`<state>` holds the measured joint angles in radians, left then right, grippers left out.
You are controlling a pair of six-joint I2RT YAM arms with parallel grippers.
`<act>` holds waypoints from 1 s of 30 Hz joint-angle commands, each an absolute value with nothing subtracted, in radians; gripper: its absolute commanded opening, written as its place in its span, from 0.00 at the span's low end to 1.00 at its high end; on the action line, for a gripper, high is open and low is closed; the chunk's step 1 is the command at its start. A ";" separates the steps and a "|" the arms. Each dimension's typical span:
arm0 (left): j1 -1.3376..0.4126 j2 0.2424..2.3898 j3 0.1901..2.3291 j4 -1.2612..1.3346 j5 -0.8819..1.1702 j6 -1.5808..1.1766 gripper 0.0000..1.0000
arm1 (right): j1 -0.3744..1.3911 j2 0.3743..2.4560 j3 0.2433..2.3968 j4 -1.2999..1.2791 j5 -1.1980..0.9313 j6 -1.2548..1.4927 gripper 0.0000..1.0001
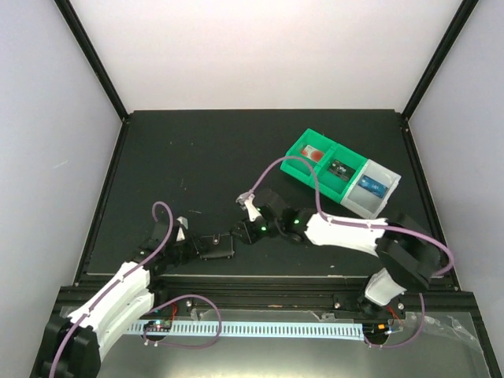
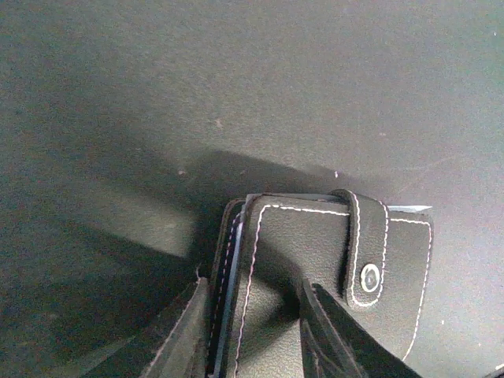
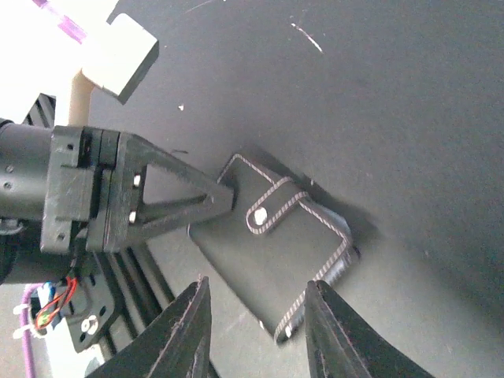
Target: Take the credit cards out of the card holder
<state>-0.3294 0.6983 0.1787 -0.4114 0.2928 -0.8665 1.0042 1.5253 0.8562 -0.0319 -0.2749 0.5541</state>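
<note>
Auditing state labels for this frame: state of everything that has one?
card holder: closed, snap strap fastened.
left gripper: fingers straddle the holder's spine edge; grip unclear.
right gripper: open, poised over the holder.
tray: three compartments, an item in each.

From above, the light is bright and even. The white walls (image 1: 252,47) nearly blow out against the matte black table (image 1: 197,150). The left wrist view is dim, with broad soft shadows beside the card holder (image 2: 315,260). The right wrist view glares at top left, possibly an overexposed wall.
</note>
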 commanded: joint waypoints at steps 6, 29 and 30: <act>-0.336 0.834 0.171 -0.136 0.394 -0.844 0.16 | 1.010 1.720 0.993 0.009 -0.302 0.467 0.33; -0.333 1.176 0.400 -0.015 0.493 -0.689 0.40 | 0.828 1.844 1.046 -0.050 -0.231 0.395 0.44; -0.333 1.153 0.387 -0.020 0.491 -0.695 0.41 | 0.807 1.854 1.051 -0.051 -0.252 0.399 0.44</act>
